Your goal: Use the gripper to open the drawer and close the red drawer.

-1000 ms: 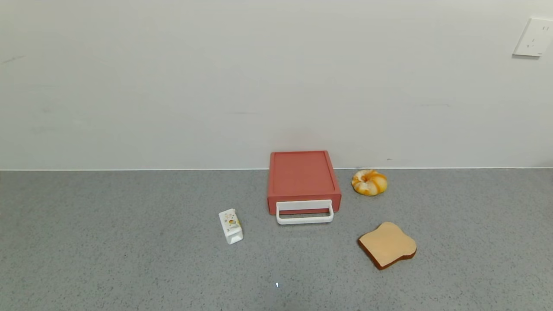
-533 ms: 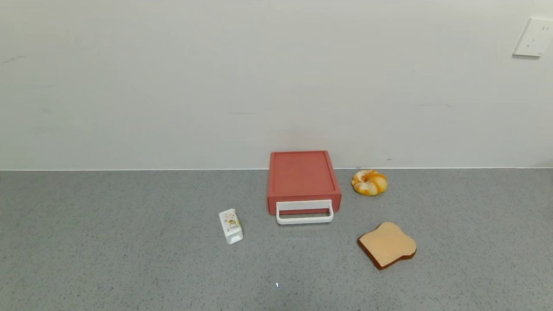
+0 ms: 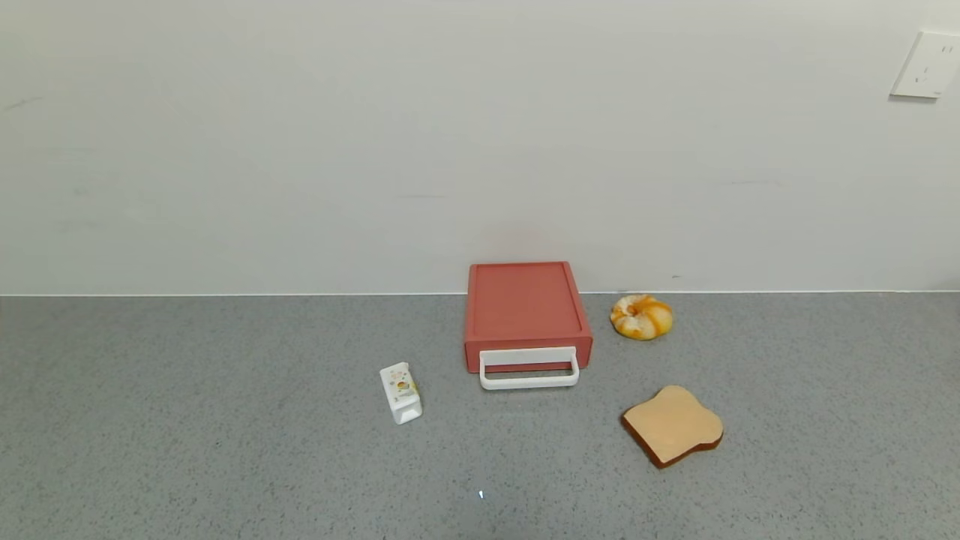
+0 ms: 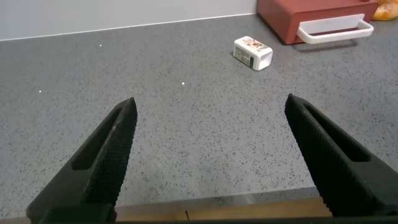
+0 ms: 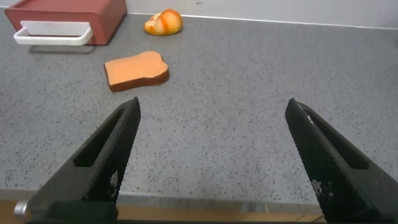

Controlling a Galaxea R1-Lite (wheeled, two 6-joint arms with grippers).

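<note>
Two black grippers, one per arm, both outside the head view and seen only from their own wrist cameras, at the near edge of the grey speckled stone-look surface (image 3: 225,450). Left gripper (image 4: 208,106): fingers (image 4: 106,155) spread wide, holding nothing. Right gripper (image 5: 211,106): fingers (image 5: 109,152) likewise wide, holding nothing; arms cut off from sight.

One slice of tan toast with a brown crust (image 3: 673,425), near right.
One small white printed carton (image 3: 400,392), lying near left; its print too small to read.
One shallow red plastic drawer with a white loop handle (image 3: 529,367), shut inside its flat red box (image 3: 525,306), centre far, against the wall; interior hidden.
One orange-and-white glazed ring pastry (image 3: 641,316), far right, just beside the box.
One white wall socket (image 3: 927,64), far upper right.
</note>
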